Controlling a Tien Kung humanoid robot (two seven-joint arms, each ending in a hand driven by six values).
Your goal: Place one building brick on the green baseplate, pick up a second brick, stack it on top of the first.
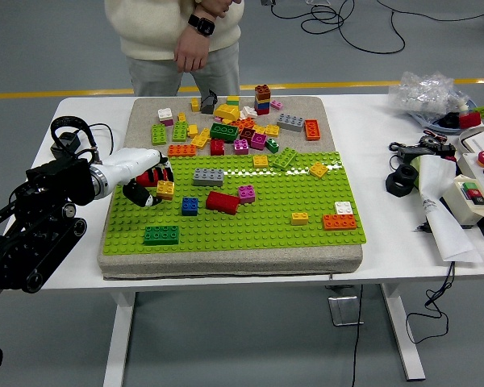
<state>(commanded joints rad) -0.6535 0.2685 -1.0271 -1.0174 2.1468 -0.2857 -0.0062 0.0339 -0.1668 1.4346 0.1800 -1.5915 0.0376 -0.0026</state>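
The green baseplate (306, 197) lies on a beige mat. My left hand (152, 184) hovers over the plate's left edge, its fingers curled on a small yellow brick (166, 189). Something red shows under the hand. A blue brick (190, 205) sits on the plate just right of the yellow one, apart from it. On the plate there are also a red brick (223, 201), a grey brick (208, 176), a dark green brick (161, 235) and a pink brick (247, 193). My right arm is out of view.
A heap of loose bricks (230, 121) covers the back of the mat (226, 262). A person stands at the far side, one hand (194, 52) hanging idle. A control box (476, 189), black parts (403, 179) and a plastic bag (431, 90) crowd the table's right side.
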